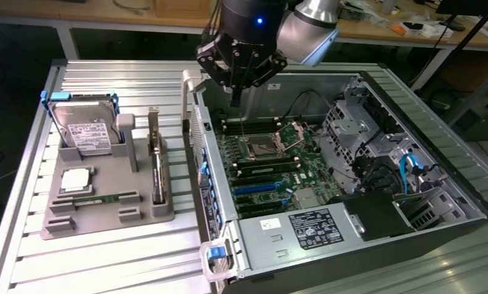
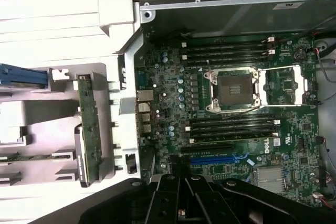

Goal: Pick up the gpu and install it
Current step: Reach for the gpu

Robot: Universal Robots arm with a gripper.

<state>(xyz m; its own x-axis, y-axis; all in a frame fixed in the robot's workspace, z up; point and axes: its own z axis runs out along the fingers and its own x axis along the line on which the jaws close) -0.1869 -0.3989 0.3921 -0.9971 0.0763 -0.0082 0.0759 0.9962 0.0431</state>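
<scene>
The gpu (image 1: 156, 164) stands on edge in a slot of the grey holder (image 1: 105, 215), left of the open computer case in the exterior view. It is a thin green board with a silver bracket at its far end. In the wrist view the gpu (image 2: 89, 127) sits in the holder (image 2: 105, 77) beside the case wall. My gripper (image 1: 236, 99) hangs shut and empty above the far part of the motherboard (image 1: 265, 165), apart from the gpu. Its dark fingers (image 2: 168, 203) are pressed together over the blue expansion slot (image 2: 212, 159).
The holder also carries a silver hard drive (image 1: 87, 133), a processor chip (image 1: 75, 179) and a slim RAM stick (image 1: 92, 199). The case's metal wall (image 1: 197, 153) stands between the holder and the motherboard. Cables and drive bays (image 1: 375, 153) fill the case's right side.
</scene>
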